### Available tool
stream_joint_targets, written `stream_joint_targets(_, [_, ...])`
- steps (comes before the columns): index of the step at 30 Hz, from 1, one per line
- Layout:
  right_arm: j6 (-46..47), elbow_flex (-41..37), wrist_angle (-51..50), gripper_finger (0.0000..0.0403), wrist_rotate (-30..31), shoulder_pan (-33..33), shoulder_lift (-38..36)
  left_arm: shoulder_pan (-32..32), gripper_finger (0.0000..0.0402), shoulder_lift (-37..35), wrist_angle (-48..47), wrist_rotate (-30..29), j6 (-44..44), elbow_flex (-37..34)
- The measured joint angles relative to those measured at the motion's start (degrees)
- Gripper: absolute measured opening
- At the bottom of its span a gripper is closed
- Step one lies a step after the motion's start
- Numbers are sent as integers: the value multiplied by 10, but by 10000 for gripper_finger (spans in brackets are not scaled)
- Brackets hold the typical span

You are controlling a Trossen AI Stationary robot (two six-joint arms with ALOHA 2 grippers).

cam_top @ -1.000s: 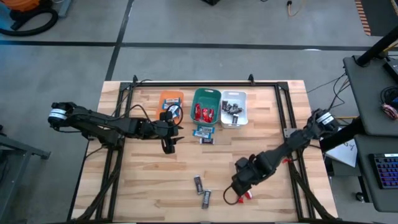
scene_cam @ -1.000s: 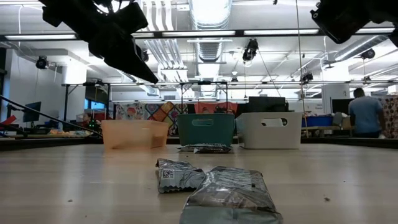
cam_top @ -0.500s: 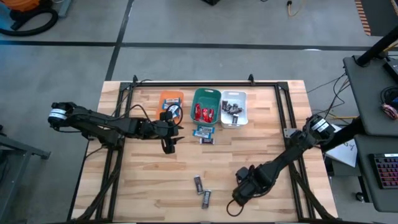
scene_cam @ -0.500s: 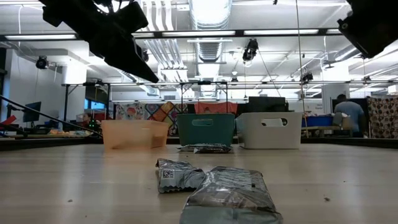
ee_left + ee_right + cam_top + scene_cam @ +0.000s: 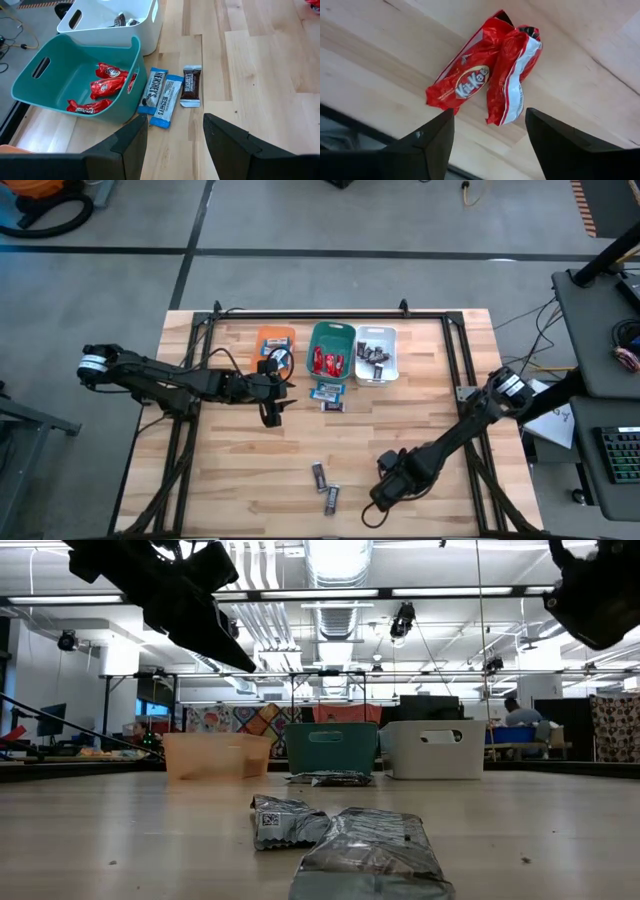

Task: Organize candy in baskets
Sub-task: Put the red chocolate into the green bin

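Observation:
Three baskets stand in a row at the far middle: orange [image 5: 275,343], teal [image 5: 331,350] holding red bars [image 5: 102,87], and white [image 5: 376,355] holding dark bars. Two blue-and-white bars [image 5: 160,92] and a dark bar [image 5: 191,86] lie on the table in front of the teal basket. My left gripper [image 5: 270,415] hovers open just left of them. Two red bars [image 5: 485,80] lie side by side on the table near its near edge. My right gripper [image 5: 378,502] is open above them, fingers pointing down, and hides them in the high view.
Two dark-wrapped bars [image 5: 324,486] lie on the table left of my right gripper and show close up in the low view [image 5: 350,840]. Black frame rails run along the table's left, right and far sides. The table's middle is bare wood.
My right gripper has moved toward the table's near edge and now stands over the two red bars, covering them in the high view. The candy has not moved.

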Motion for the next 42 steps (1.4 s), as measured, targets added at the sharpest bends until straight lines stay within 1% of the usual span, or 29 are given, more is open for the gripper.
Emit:
stream_joint_targets(3, [-5, -3, -3, 221, 0, 0, 8, 0, 176, 0, 0, 0, 0, 0])
stream_joint_targets(7, [-15, -6, -3, 189, -4, 0, 17, 0, 176, 0, 2, 0, 0, 0])
stream_joint_targets(18, [-26, -16, -1, 58, -5, 0, 26, 0, 176, 0, 5, 0, 0, 0])
stream_joint_targets(22, [-30, -16, -2, 21, -5, 0, 26, 0, 176, 0, 4, 0, 0, 0])
stream_joint_targets(24, [-31, -16, -2, 14, -5, 0, 26, 0, 176, 0, 4, 0, 0, 0])
stream_joint_targets(29, [-32, -16, -17, 13, -5, 0, 18, 0, 176, 0, 5, 0, 0, 0])
stream_joint_targets(34, [-31, -5, -107, 13, -5, -6, -15, 0, 176, 0, 7, 0, 0, 0])
stream_joint_targets(37, [-33, -2, -158, 13, 7, -15, -44, 0, 176, 0, 9, 0, 0, 0])
stream_joint_targets(39, [-39, -1, -181, 13, 32, -21, -67, 0, 176, 0, 10, 0, 0, 0])
stream_joint_targets(42, [-64, -1, -202, 13, 91, -35, -102, 0, 176, 0, 12, 0, 0, 0])
